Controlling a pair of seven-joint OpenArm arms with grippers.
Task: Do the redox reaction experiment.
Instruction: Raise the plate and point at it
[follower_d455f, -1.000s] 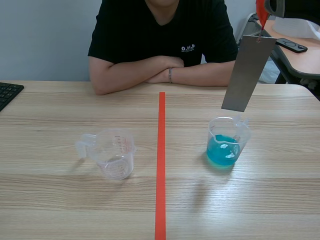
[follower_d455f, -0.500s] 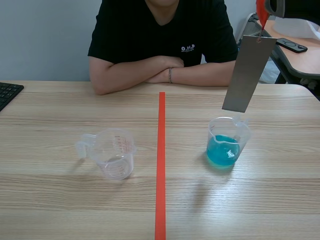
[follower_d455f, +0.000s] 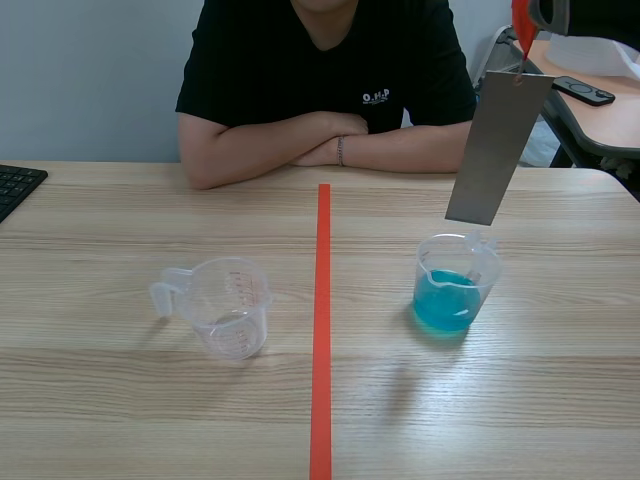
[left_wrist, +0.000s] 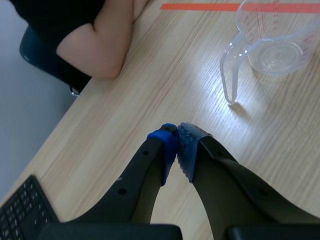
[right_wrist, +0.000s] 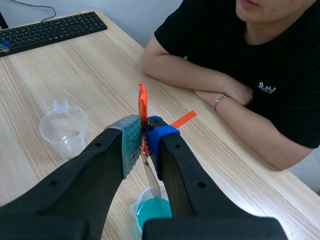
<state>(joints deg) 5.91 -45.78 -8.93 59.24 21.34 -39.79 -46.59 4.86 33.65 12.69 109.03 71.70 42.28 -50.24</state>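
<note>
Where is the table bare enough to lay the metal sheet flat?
Bare wood near the robot, in front of the blue beaker and the empty cup, either side of the tape line. Also between cup and keyboard. Crowded under the hanging metal sheet, by the beaker.

I read my right gripper (right_wrist: 143, 134) clamped on an orange tab (right_wrist: 142, 102). The metal strip (right_wrist: 152, 179) hangs below the tab, its lower end over the beaker of blue liquid (right_wrist: 148, 214). An empty measuring cup (right_wrist: 64, 127) stands well apart.
</note>
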